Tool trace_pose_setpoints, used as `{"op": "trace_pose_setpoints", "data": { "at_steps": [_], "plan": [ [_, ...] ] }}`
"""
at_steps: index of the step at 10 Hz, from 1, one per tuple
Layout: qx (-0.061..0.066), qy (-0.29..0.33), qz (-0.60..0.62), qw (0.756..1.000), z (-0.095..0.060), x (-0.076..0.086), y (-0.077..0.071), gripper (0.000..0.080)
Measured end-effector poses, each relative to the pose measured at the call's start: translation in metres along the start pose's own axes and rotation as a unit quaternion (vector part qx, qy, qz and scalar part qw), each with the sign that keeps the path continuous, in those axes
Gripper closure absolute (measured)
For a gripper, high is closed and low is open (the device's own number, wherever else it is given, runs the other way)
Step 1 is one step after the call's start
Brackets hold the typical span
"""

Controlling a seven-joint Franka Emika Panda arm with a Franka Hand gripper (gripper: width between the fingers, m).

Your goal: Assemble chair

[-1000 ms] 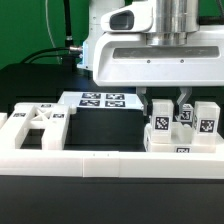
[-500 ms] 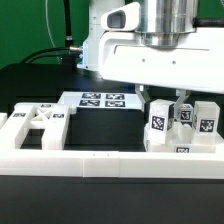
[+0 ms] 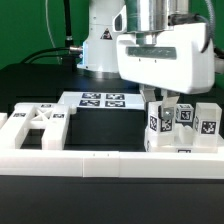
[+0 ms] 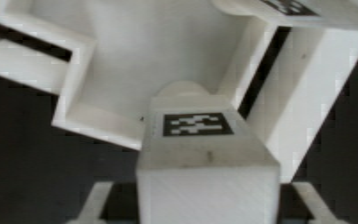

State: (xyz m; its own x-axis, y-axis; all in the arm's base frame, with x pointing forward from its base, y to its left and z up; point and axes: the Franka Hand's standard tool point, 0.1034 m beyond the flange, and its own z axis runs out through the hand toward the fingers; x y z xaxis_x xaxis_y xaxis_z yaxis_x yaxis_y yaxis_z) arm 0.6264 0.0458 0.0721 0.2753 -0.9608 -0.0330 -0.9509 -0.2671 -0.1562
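Several white chair parts with marker tags stand at the exterior view's right: a post (image 3: 160,125), a smaller block (image 3: 186,114) and another post (image 3: 208,120) on a low slab (image 3: 185,150). A ladder-like chair frame (image 3: 35,125) lies at the left. My gripper (image 3: 166,100) hangs right above the right-hand group. In the wrist view the gripper (image 4: 202,205) is closed on a tagged post, its fingers (image 4: 108,200) on either side of it. A large white slab part (image 4: 149,70) lies beyond it.
The marker board (image 3: 100,100) lies flat behind the middle. A long low white border wall (image 3: 100,165) runs along the front. The robot's base and cables stand at the back, over a black table.
The gripper has barely shifted, staying above the right-hand parts. The held post has turned; the other parts have not moved.
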Motion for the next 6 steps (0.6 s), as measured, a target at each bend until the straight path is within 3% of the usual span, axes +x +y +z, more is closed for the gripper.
{"op": "trace_pose_setpoints", "data": {
  "at_steps": [2,3,4,5,6],
  "plan": [
    [0.0,0.0,-0.001,1.0,-0.0001,0.0003,-0.0002,0.0512],
    [0.0,0.0,-0.023,1.0,0.0002,0.0004,-0.0002,0.037],
    [-0.015,-0.008,-0.045,0.999,-0.0006,-0.001,0.0005,0.0239],
    [-0.02,-0.01,-0.083,0.996,-0.0021,-0.0026,-0.0022,0.0239],
    [-0.024,-0.007,-0.143,0.989,-0.0029,-0.0037,-0.0038,0.0165]
  ]
}}
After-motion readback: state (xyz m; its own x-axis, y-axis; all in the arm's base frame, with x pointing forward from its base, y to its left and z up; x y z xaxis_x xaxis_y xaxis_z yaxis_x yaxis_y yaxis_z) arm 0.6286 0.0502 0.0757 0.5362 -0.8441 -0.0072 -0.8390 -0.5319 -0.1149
